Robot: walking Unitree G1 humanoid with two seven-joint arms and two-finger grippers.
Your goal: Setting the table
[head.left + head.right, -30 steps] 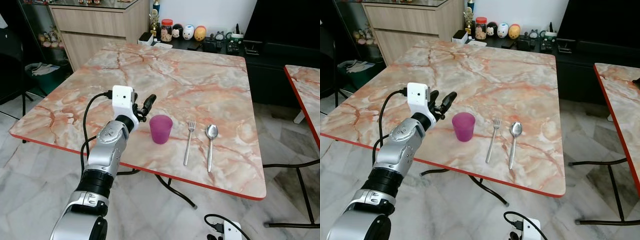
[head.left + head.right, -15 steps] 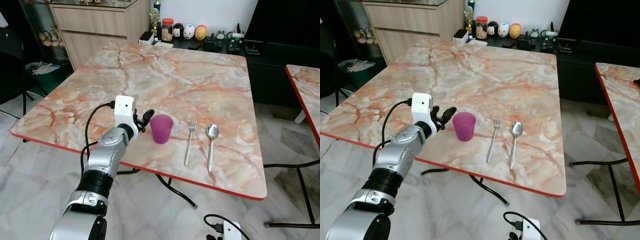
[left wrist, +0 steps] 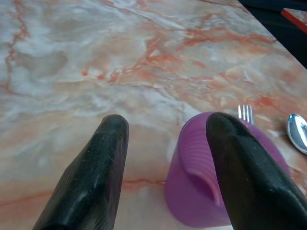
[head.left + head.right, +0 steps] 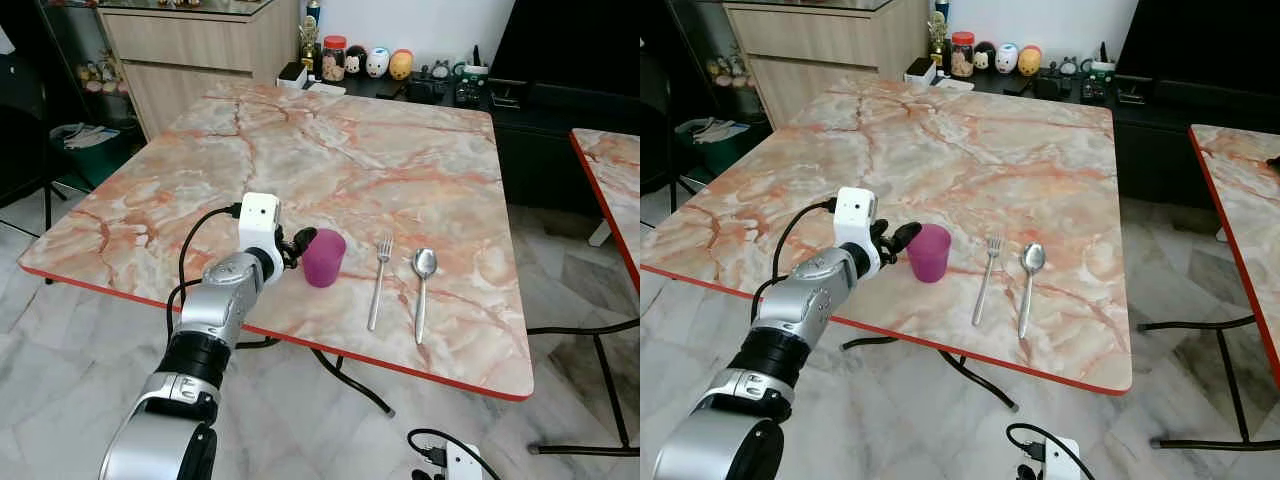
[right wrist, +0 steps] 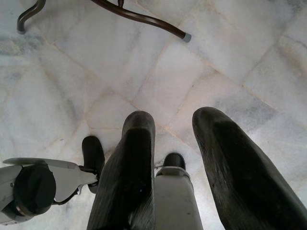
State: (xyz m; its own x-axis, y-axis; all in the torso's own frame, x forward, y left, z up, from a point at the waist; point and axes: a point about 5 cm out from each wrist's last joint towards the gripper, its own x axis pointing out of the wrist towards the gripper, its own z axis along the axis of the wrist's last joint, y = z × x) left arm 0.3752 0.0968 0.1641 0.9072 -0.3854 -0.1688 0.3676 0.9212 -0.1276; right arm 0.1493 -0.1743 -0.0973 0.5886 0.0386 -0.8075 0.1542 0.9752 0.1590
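A purple ribbed cup [image 4: 323, 258] stands upright near the front edge of the marble table [image 4: 340, 150]. To its right lie a fork [image 4: 378, 283] and a spoon [image 4: 422, 290], side by side. My left gripper [image 4: 300, 239] is open at the cup's left side, low over the tabletop. In the left wrist view one finger [image 3: 235, 163] overlaps the cup [image 3: 201, 191] at its rim, while the other finger [image 3: 96, 167] is off to the side over bare marble. My right gripper [image 5: 175, 117] hangs open over the floor.
The table's red front edge [image 4: 200, 305] runs just under my left forearm. A second red-edged table [image 4: 610, 190] stands to the right. Jars and figurines [image 4: 365, 63] sit on a low shelf behind the table. A wooden cabinet [image 4: 190, 50] is at back left.
My left gripper has moved right and down toward the purple cup, and its fingers now reach the cup's left side. The cup, fork and spoon have not moved.
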